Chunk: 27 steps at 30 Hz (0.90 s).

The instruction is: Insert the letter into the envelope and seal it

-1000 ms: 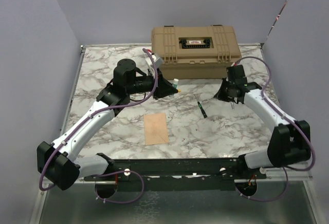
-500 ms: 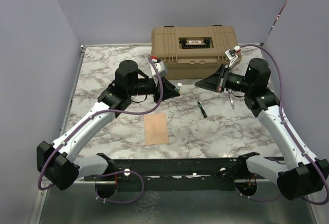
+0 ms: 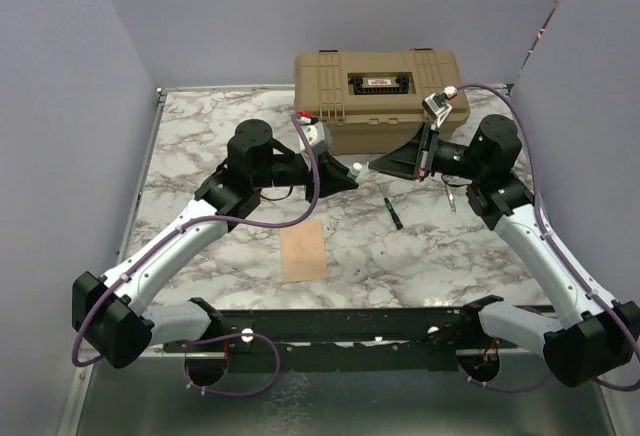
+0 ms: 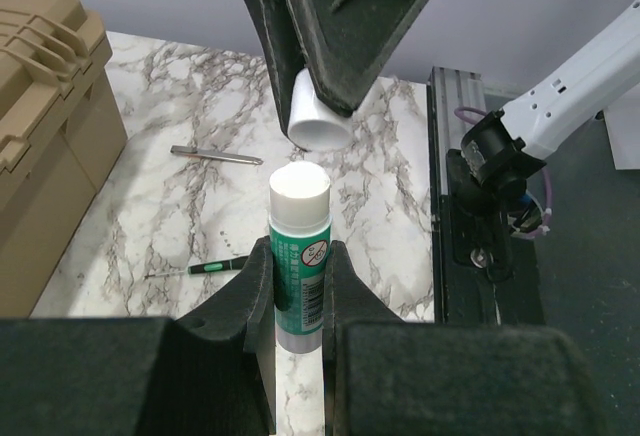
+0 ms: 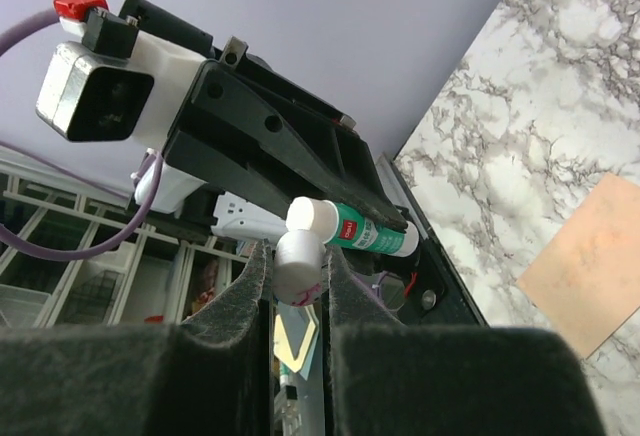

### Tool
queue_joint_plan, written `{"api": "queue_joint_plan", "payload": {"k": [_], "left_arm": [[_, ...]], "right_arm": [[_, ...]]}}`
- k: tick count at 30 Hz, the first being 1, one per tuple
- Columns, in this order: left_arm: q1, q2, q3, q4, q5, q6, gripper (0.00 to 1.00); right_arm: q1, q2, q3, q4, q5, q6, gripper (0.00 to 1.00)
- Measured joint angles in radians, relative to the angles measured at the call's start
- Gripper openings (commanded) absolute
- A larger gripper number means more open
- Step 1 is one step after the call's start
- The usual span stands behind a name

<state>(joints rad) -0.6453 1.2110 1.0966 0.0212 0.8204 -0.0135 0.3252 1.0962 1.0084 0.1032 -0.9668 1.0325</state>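
Note:
My left gripper (image 3: 345, 178) is shut on a green glue stick (image 4: 300, 256), which stands upright between its fingers with the white tip bare. My right gripper (image 3: 378, 164) faces it from the right, shut on the stick's white cap (image 5: 297, 264). The cap (image 4: 320, 121) hangs just off the tip of the glue stick (image 5: 375, 234), a small gap between them. The envelope (image 3: 304, 251), a flat peach-tan rectangle with no flap showing, lies on the marble table below both grippers, and shows again as the envelope (image 5: 590, 266) in the right wrist view. The letter is out of view.
A tan toolbox (image 3: 380, 99) stands shut at the back of the table. A green-handled pen-like tool (image 3: 394, 213) and a thin metal tool (image 3: 451, 198) lie right of the envelope. Grey walls close in on both sides.
My right arm rose from the table near the toolbox and swung left until its fingers met the glue stick's tip. The left gripper shifted slightly right with the stick.

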Motion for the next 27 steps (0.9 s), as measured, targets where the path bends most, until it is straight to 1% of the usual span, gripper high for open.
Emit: {"api": "queue_joint_plan", "payload": {"k": [7,16,22,27], "left_arm": [[-0.005,0.001,-0.011,0.019,0.000,-0.012,0.00],[-0.005,0.003,-0.018,0.020,0.000,-0.023,0.00],[-0.004,0.019,-0.012,-0.013,0.001,-0.027,0.00],[-0.004,0.027,-0.001,-0.055,0.000,-0.018,0.00]], "right_arm": [[0.034,0.018,0.000,0.001,0.000,0.002,0.01],[0.048,0.052,0.000,0.002,0.003,0.014,0.01],[0.052,0.064,0.005,-0.010,0.005,0.010,0.01],[0.052,0.071,0.023,-0.062,0.009,-0.012,0.01]]}}
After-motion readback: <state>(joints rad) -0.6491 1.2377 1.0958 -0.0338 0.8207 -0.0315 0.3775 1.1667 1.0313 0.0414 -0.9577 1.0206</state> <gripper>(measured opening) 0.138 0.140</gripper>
